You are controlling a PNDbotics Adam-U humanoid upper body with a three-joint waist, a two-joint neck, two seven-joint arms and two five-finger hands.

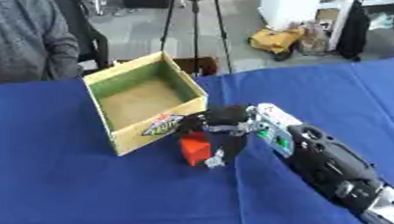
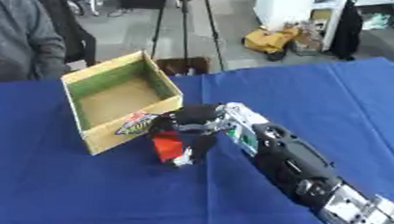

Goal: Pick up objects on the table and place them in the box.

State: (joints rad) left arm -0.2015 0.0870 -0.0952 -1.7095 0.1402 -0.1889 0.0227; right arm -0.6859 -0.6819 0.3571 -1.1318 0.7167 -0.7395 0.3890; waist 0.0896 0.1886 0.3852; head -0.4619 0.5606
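Near the middle of the left eye view, the right robot hand (image 1: 221,125) comes in from the lower right on a long black arm. Its fingers curl down around a small red block (image 1: 195,148). The block sits low, at or just above the blue counter (image 1: 78,185), and I cannot tell if it is lifted yet. Just to the upper left is the open box (image 1: 121,83), with yellow walls, a green inside and a sticker on its near side. Nothing shows inside the box. The block is right beside the box's near wall, not in it. The left robot hand does not show.

Over in the right eye view, the same robot hand (image 2: 192,119) looks the same, fingers bent around the red block (image 2: 166,148), with the box (image 2: 92,79) up and to the left of it.

I think the step now is the pick-up of the block. Next, the hand needs to lift it high enough to clear the box wall, move it up and left over the opening, and then let go.
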